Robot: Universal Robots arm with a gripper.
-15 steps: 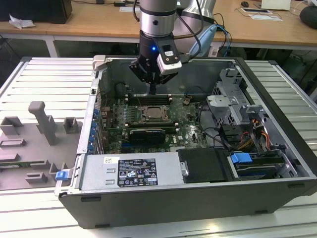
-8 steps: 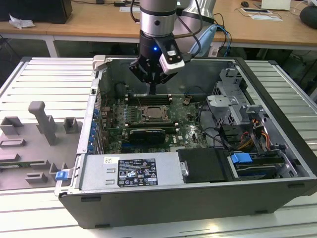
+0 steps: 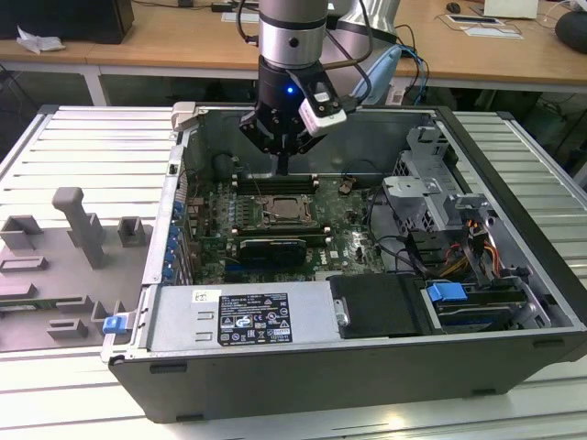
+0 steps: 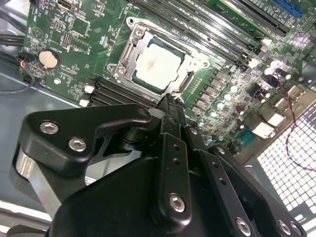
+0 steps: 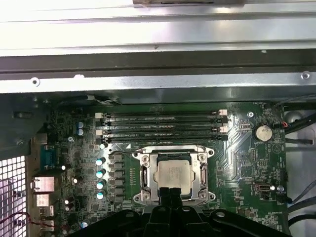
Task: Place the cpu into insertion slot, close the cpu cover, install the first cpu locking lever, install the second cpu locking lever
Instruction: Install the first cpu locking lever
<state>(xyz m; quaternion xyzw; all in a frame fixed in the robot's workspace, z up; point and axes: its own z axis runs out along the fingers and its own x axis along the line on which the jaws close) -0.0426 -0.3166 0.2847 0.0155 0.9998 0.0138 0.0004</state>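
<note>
We're looking into the open computer case [image 3: 367,385], and the pincer [image 3: 282,170] hangs inside it, just above the motherboard [image 3: 213,229]. In both wrist views the two black fingers [image 4: 170,111] sit pressed together into one narrow tip. The pincer [image 5: 171,192] is closed, and we see nothing between the fingers.

Right below and just ahead of that tip lies the cpu [image 5: 174,174]. Its pale metal top faces up and it sits flat in the insertion slot [image 5: 173,156]. In the second wrist view the chip [image 4: 158,65] shows through a square window, and the cpu cover [image 4: 126,57] lies down around it. The silvery plate [image 5: 149,175] frames the chip on every side. We can't make out whether the locking levers are latched. The tip looks clear of the chip, close over the socket's near edge.

Beyond the socket from the pincer run the long black memory slots [image 5: 163,123]. Off to one side of them is a round coin battery [image 5: 263,132], also seen in the second wrist view [image 4: 48,58].

From the exterior view, the chip [image 3: 287,209] sits just in front of the pincer tip. Nearer the camera is the labelled power supply [image 3: 238,316]. Well away from the pincer, outside the case, a grey moulded fixture [image 3: 78,229] rests on the ribbed metal worktop [image 3: 537,174].
</note>
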